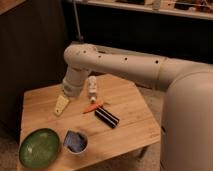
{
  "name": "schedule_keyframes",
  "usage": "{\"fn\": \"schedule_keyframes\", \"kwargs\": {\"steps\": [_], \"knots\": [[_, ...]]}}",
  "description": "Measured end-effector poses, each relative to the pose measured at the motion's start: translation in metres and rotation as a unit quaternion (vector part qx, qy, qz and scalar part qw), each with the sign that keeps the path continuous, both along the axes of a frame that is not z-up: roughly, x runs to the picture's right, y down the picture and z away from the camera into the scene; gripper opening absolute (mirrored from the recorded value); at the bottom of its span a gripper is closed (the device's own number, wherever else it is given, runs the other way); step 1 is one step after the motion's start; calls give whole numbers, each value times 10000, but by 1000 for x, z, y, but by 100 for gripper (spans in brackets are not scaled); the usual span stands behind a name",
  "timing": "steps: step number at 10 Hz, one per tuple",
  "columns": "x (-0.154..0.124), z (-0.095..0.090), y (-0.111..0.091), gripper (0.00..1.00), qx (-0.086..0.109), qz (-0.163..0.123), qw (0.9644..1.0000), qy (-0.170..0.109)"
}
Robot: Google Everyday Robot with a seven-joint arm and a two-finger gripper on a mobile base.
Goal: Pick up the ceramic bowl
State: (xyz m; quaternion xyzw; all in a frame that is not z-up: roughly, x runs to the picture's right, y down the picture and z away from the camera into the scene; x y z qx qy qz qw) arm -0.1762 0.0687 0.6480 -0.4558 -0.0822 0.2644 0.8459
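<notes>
Dim, warm-lit corner, with a pale wooden table out front.
Dark panelling closes in behind and to the left. A light ledge runs across the top, and a thin pole drops down from it. A slice of wood shows in the top-left corner, and greyish floor shows beside the table. The gripper hangs high over the table's left side.

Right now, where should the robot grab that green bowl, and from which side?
Probably the rim of the ceramic bowl, from above at its far edge: it is shallow, the white cup crowds its right side, and the gripper hangs beyond that edge.
</notes>
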Motion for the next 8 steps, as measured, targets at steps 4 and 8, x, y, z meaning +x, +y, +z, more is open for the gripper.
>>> {"fn": "schedule_keyframes", "kwargs": {"steps": [4,8], "knots": [[19,-10,20,80,-127,1089,9917,670],[7,11,24,80,-475,1298,9887,573]]}}
